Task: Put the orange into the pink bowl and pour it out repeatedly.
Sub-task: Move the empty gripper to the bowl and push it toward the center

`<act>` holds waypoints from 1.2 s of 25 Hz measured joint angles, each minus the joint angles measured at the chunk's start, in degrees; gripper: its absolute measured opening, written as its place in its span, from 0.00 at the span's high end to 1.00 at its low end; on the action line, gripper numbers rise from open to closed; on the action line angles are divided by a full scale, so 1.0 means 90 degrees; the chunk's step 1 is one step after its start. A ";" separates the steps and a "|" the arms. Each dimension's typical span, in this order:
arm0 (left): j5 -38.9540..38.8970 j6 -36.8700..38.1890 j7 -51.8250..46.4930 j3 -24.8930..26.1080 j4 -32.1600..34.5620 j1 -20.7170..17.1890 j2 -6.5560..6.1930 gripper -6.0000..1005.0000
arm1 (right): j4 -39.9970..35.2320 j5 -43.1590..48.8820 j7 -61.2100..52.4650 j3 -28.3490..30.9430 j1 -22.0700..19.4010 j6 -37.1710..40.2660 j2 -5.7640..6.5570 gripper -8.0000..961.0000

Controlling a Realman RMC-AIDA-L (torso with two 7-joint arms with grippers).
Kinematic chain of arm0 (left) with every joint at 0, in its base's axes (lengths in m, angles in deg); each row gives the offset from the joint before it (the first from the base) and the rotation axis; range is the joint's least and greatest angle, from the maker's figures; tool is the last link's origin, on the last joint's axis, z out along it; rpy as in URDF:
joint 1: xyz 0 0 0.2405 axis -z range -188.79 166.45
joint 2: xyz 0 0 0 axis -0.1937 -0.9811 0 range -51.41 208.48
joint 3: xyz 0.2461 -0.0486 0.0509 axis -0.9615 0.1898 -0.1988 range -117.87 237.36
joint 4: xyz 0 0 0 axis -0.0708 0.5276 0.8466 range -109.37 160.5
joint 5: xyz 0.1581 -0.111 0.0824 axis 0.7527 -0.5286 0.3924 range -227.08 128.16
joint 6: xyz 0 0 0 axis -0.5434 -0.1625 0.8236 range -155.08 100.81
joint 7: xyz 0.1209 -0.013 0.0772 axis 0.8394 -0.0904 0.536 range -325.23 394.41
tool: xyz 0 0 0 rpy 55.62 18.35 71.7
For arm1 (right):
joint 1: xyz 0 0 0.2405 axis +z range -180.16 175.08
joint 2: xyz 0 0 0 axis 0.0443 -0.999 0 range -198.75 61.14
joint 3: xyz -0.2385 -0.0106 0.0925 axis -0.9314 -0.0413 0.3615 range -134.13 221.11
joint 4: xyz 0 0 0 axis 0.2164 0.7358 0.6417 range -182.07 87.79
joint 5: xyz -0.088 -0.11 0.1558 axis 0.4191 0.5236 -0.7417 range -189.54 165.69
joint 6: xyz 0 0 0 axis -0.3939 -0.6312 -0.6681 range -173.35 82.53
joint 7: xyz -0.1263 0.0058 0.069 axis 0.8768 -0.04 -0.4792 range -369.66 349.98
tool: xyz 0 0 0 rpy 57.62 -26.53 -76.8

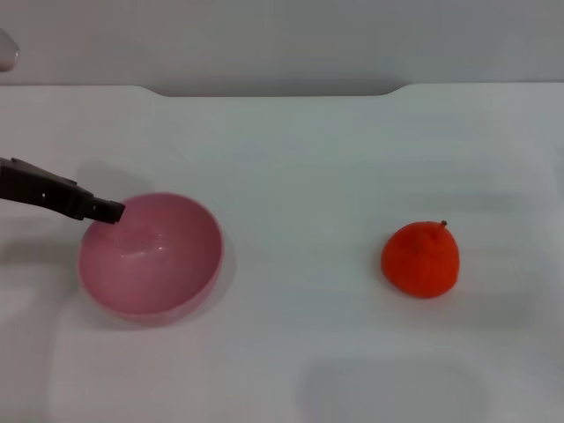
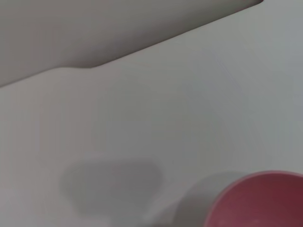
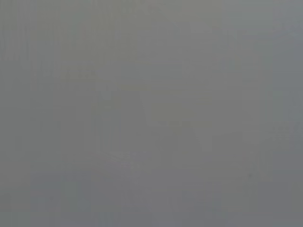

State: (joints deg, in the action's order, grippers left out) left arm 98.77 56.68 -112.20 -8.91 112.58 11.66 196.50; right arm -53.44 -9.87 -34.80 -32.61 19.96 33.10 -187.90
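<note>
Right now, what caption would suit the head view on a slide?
Left pincer at the rim of the empty, glossy pink plastic bowl; small red-orange fruit sits apart on the white table.

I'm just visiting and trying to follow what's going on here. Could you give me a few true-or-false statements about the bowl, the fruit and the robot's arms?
1. The orange lies inside the pink bowl. False: it sits on the white table, well apart from the bowl.
2. The bowl is empty. True.
3. The left gripper reaches to the bowl's rim. True.
4. The right gripper is holding the orange. False: no right gripper is in view.
5. The orange's stem points up. True.
</note>
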 joint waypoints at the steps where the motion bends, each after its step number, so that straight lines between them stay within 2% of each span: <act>1: -0.0001 -0.0073 -0.0011 -0.0017 -0.0063 -0.0002 -0.0003 0.22 | -0.0001 0.0001 0.0000 -0.0003 0.0000 0.0003 0.0000 0.44; 6: 0.0000 -0.0544 -0.0026 -0.0101 -0.0700 0.0055 -0.0007 0.22 | 0.0004 0.0007 0.0000 0.0007 -0.0004 0.0014 0.0000 0.44; 11: 0.0000 -0.0849 -0.0027 -0.0225 -0.1034 0.0084 -0.0006 0.23 | 0.0000 0.0012 0.0006 0.0018 0.0000 0.0003 0.0000 0.44; 18: 0.0033 -0.1200 -0.0015 -0.0248 -0.1810 0.0330 -0.0002 0.23 | -0.0020 0.0017 0.0027 0.0030 0.0020 0.0005 0.0007 0.44; 30: 0.0064 -0.1255 -0.0057 -0.0188 -0.1901 0.0396 -0.0036 0.23 | -0.0023 -0.0026 0.0063 0.0123 0.0031 -0.0007 0.0020 0.44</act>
State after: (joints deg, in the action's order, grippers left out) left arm 99.34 45.38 -112.72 -10.61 95.47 15.22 196.17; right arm -53.65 -10.11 -34.23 -31.49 20.24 33.03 -187.72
